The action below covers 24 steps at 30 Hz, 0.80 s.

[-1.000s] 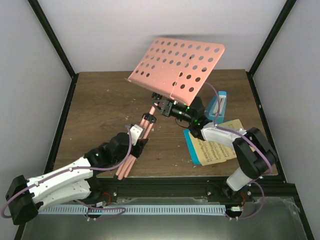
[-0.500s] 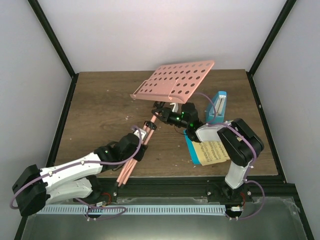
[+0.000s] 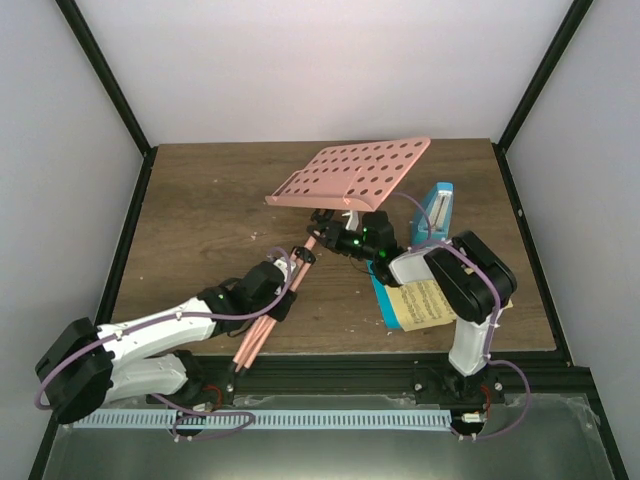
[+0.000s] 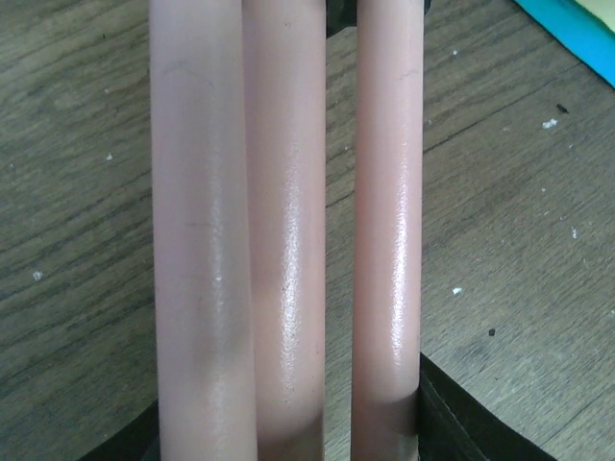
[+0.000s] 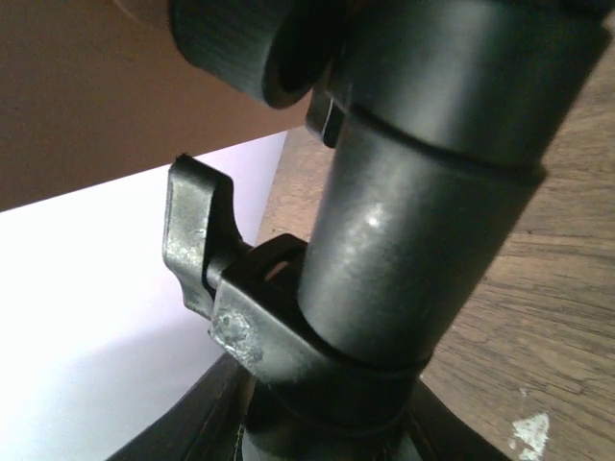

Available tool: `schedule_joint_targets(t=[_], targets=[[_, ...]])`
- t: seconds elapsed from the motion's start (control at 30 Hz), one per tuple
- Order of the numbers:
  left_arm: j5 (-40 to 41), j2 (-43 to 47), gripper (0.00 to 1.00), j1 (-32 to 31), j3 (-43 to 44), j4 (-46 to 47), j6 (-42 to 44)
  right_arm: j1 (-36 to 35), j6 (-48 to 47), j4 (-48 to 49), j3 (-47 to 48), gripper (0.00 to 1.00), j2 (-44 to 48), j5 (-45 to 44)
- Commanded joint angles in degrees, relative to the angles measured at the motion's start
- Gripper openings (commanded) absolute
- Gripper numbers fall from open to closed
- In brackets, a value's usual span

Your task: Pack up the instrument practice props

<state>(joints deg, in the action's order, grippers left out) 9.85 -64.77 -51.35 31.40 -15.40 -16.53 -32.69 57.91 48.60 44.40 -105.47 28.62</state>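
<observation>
The salmon-pink music stand (image 3: 350, 172) leans over the table (image 3: 200, 200), its punched desk tipped flatter than a second ago. The music sheets (image 3: 425, 303) and the blue metronome (image 3: 437, 212) stay at the right, seen together only from above. The left tool (image 3: 278, 290), half closed, clamps the folded legs, which its wrist view shows as three tubes. The right tool (image 3: 335, 222), narrowly open, grips the black neck joint.
</observation>
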Motion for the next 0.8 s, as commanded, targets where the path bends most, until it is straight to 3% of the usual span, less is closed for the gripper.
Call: schedule_joint_targets(t=[0.0, 0.27, 0.77], targets=[[5.1, 1.9, 0.00, 1.9, 4.3, 9.0, -0.3, 3.1, -14.1, 2.4, -1.5, 0.31, -2.0, -7.3], [2.7, 0.2, 0.00, 3.0, 5.7, 8.4, -1.3, 3.1, -15.1, 4.8, -3.8, 0.43, -3.0, -8.1], [7.6, -0.8, 0.00, 5.6, 6.9, 8.5, -2.9, 3.1, -18.3, 8.5, -7.7, 0.67, -1.4, -4.5]])
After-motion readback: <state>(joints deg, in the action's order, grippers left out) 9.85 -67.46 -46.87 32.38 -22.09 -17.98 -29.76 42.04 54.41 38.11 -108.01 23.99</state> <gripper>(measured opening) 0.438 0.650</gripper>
